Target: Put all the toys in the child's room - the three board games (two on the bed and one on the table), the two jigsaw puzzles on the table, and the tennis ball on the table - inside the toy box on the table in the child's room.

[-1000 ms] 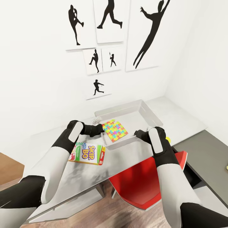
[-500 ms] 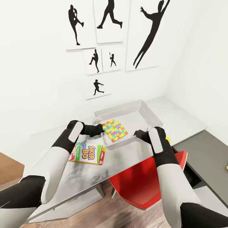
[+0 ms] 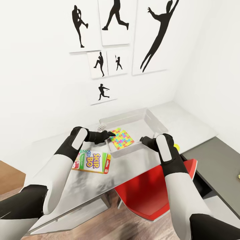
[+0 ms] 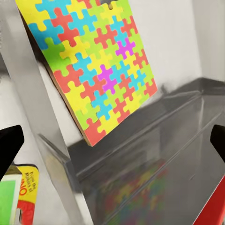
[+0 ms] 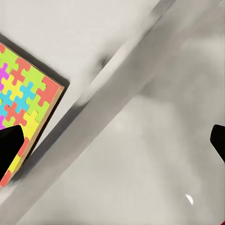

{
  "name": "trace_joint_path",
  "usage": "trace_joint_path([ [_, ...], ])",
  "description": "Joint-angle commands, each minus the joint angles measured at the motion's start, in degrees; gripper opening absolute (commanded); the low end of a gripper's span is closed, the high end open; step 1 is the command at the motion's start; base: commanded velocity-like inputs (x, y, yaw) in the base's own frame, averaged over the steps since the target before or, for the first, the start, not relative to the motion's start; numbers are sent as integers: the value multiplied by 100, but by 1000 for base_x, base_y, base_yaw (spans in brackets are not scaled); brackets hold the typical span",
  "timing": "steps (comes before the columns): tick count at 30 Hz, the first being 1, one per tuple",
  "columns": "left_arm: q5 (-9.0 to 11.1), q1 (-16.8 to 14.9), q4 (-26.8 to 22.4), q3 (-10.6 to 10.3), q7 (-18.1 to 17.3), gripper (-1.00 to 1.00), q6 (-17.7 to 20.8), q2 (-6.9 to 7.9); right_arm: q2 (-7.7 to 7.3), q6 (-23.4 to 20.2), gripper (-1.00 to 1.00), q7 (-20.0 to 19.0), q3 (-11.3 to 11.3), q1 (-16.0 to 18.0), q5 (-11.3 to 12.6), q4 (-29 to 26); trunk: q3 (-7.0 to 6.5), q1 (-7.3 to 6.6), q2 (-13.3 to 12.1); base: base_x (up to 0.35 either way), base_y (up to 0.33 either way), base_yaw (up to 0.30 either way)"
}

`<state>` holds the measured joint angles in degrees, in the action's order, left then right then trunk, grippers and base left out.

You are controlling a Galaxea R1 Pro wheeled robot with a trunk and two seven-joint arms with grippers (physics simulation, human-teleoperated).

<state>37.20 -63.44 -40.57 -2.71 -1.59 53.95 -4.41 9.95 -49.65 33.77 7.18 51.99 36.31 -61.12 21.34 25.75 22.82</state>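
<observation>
The light-grey toy box stands on the table below the silhouette pictures. One jigsaw puzzle lies in its near left corner. My left gripper is open at the box's left corner, its fingertips clear of the puzzle. The left wrist view looks close onto the puzzle and the box wall. My right gripper is open at the box's near rim, seen as the box wall beside the puzzle. The SKIP BO board game lies on the table under my left forearm. The tennis ball peeks out behind my right wrist.
A red chair is tucked under the table's front edge, below my right arm. A lower dark-grey desk adjoins the table at the right. The white wall with pictures rises directly behind the toy box.
Both grippers have opened and let go of the toy box, the arms staying in place. The toy box has shifted and sits flatter, and the puzzle has moved with it.
</observation>
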Motion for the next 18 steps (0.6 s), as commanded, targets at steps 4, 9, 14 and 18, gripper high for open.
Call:
trace_joint_path([
  [4, -20, -3, -3, -1, -17, 100, 19, 1, 5, -27, 100, 60, 11, 4, 35, -5, 10, 3, 10, 0, 0, 0],
  [9, -20, -3, -3, 2, -17, 100, 19, 1, 5, -20, 100, 60, 11, 4, 34, -5, 10, 3, 10, 0, 0, 0],
  [14, -8, -5, -100, 7, -20, 100, 31, 5, 5, -14, 100, 63, 11, 4, 34, -5, 10, 3, 10, 0, 0, 0],
  [18, 3, -2, -318, 7, -19, 100, 177, 6, 5, -17, 100, 63, 11, 1, 34, -20, 10, 3, 10, 0, 0, 0],
])
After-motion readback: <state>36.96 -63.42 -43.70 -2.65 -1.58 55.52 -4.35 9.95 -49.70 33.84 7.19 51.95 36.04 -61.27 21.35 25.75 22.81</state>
